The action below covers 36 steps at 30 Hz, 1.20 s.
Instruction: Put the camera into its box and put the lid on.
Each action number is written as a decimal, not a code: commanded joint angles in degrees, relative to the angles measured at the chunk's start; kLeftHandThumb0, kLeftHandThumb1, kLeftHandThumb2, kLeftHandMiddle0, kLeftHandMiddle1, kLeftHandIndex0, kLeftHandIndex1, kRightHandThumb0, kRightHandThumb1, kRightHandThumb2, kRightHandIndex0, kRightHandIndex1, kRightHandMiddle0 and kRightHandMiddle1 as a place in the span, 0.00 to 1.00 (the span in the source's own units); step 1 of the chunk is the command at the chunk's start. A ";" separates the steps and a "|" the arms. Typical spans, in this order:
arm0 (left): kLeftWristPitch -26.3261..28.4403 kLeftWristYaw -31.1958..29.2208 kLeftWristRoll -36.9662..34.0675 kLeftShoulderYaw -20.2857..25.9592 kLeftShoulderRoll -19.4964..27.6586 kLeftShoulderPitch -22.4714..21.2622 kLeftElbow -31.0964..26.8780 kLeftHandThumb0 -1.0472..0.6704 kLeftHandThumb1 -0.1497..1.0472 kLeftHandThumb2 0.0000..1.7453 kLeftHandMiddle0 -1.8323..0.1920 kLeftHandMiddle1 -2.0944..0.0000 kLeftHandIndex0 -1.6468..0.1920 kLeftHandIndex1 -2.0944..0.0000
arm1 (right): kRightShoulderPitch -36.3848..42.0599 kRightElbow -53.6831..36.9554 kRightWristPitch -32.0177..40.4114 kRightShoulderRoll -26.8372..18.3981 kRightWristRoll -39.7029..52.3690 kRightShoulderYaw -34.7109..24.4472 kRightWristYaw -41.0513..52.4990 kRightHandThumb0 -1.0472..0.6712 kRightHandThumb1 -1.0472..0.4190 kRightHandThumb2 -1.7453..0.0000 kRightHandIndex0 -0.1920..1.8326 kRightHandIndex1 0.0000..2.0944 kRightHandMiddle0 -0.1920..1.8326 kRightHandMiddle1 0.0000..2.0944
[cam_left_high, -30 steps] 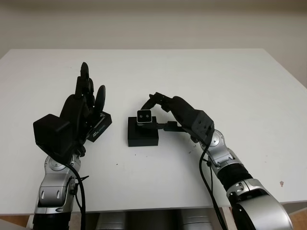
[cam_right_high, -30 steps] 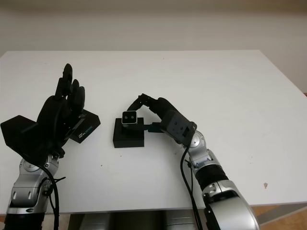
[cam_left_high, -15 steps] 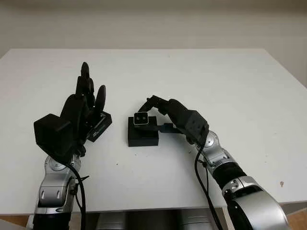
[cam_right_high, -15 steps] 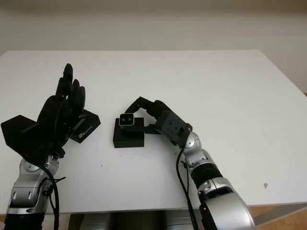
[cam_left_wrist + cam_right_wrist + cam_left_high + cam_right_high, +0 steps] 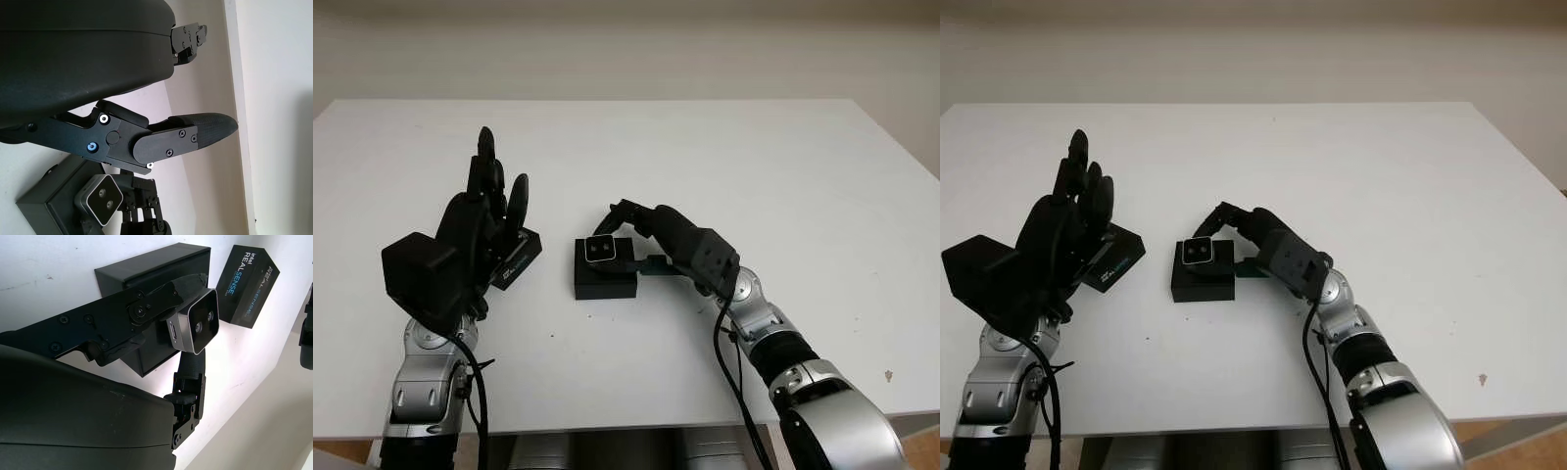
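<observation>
Camera (image 5: 602,250) between right hand (image 5: 651,235) fingers (image 5: 188,286), over box (image 5: 605,279)

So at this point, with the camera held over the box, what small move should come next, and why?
Probably a short lowering of the right robot hand so the camera seats in the box. Its fingers hold the camera just above the open box, apparently not yet seated. The lid lies beside the box, by the open left robot hand, so lidding comes later.

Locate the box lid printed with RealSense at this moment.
The RealSense lid lies on the white table left of the open black box, just beyond the raised left hand.
</observation>
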 commanded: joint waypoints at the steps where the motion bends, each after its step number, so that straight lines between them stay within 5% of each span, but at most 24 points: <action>1: -0.37 -0.13 -0.13 0.18 0.25 0.20 -0.84 0.24 1.00 0.35 1.00 1.00 1.00 1.00 | -0.71 0.26 -0.44 -0.45 0.27 -0.29 0.42 0.31 0.04 0.97 0.17 0.03 0.27 0.72; 16: -0.51 -0.31 -0.43 0.51 0.21 0.43 -1.15 0.24 1.00 0.34 1.00 1.00 1.00 1.00 | -0.98 1.71 0.13 -0.74 -0.70 0.41 1.04 0.31 0.04 0.97 0.17 0.02 0.28 0.73; 18: -0.35 -0.19 -0.54 0.56 0.03 0.44 -1.25 0.24 1.00 0.34 1.00 1.00 1.00 1.00 | -0.96 1.45 0.78 -0.87 -1.05 0.77 1.84 0.30 0.05 0.97 0.14 0.02 0.23 0.67; 22: -0.39 -0.57 -0.27 0.34 0.46 0.57 -1.33 0.24 1.00 0.35 1.00 1.00 1.00 1.00 | -0.78 0.69 0.04 -1.78 -3.52 2.59 2.33 0.25 0.08 0.97 0.03 0.02 0.13 0.24; 24: -0.60 -0.57 -0.34 0.42 0.35 0.45 -1.13 0.24 1.00 0.35 1.00 1.00 1.00 1.00 | -0.29 -0.22 -1.31 -2.08 -4.79 3.25 0.96 0.23 0.09 0.97 0.01 0.00 0.10 0.12; 36: -0.54 -0.29 -0.25 0.36 0.32 0.31 -1.02 0.23 1.00 0.34 1.00 1.00 1.00 1.00 | 2.86 -9.17 -5.20 -4.93 -11.27 4.99 -9.72 0.19 0.10 0.97 0.00 0.00 0.02 0.03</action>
